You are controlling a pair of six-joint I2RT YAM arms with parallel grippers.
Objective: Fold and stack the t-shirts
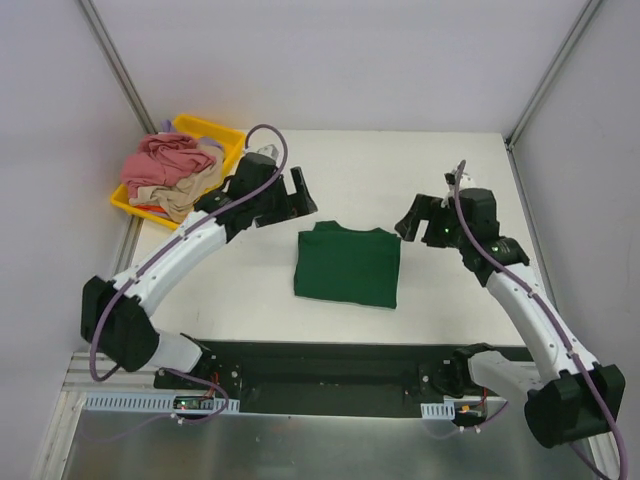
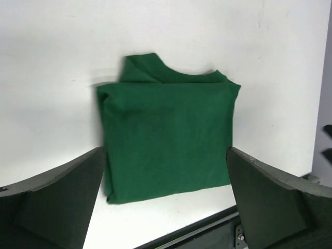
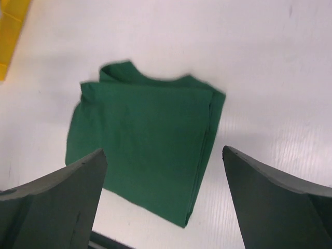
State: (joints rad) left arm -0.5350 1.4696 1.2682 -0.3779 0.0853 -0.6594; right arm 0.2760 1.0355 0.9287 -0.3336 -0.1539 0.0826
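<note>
Soft, light and limp, the dark green t-shirt [image 1: 348, 265] is likely needing a pinch at a folded edge. It is lying as a neat rectangle in the middle of the bench [image 1: 430, 160], collar toward 12 o'clock. The pink shirt [image 1: 165, 158] and beige shirt [image 1: 185, 198] are sitting crumpled in the yellow tray [image 1: 218, 129] at 10 o'clock. Both jaws are hanging released — empty.

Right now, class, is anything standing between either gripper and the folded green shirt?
Nothing visible. The green shirt lies on bare table between the open left gripper and open right gripper.
</note>
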